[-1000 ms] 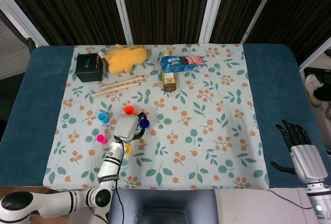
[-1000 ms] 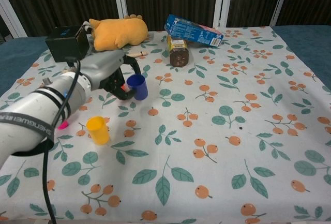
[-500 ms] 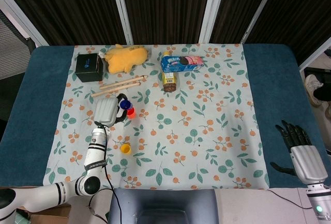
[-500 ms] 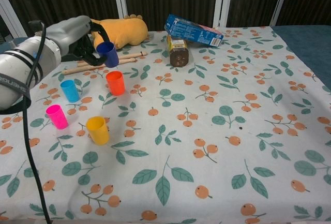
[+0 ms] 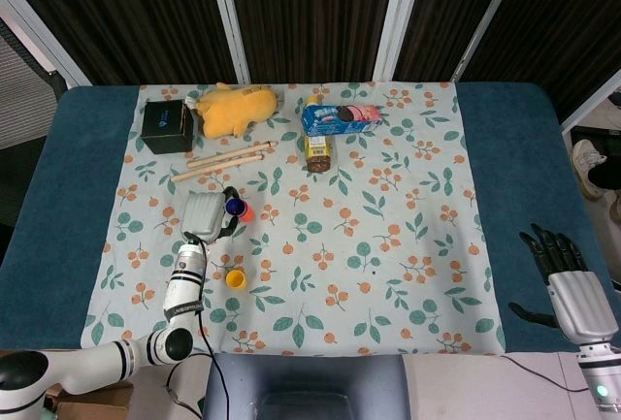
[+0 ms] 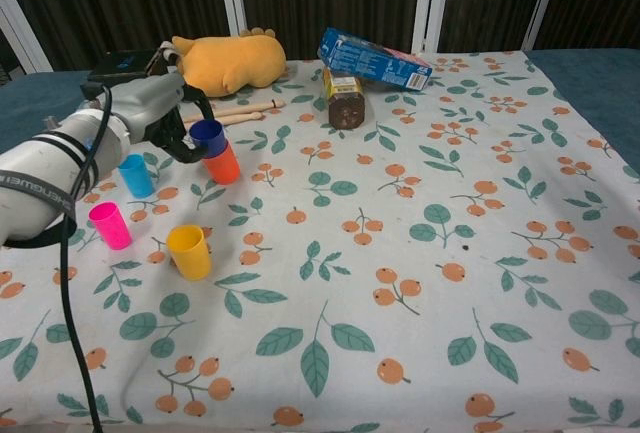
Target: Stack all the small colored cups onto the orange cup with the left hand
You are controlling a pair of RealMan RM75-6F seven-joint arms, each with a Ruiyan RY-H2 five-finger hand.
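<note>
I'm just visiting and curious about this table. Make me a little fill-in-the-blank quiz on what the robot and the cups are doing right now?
1. The left hand holds the ____ cup, right on top of the orange cup.
2. The cup nearest the front edge of the table is the ____ one.
3. The light blue cup and the pink cup stand on the ____ cloth.
4. The right hand holds ____.

Missing words: dark blue; yellow; floral; nothing
</note>
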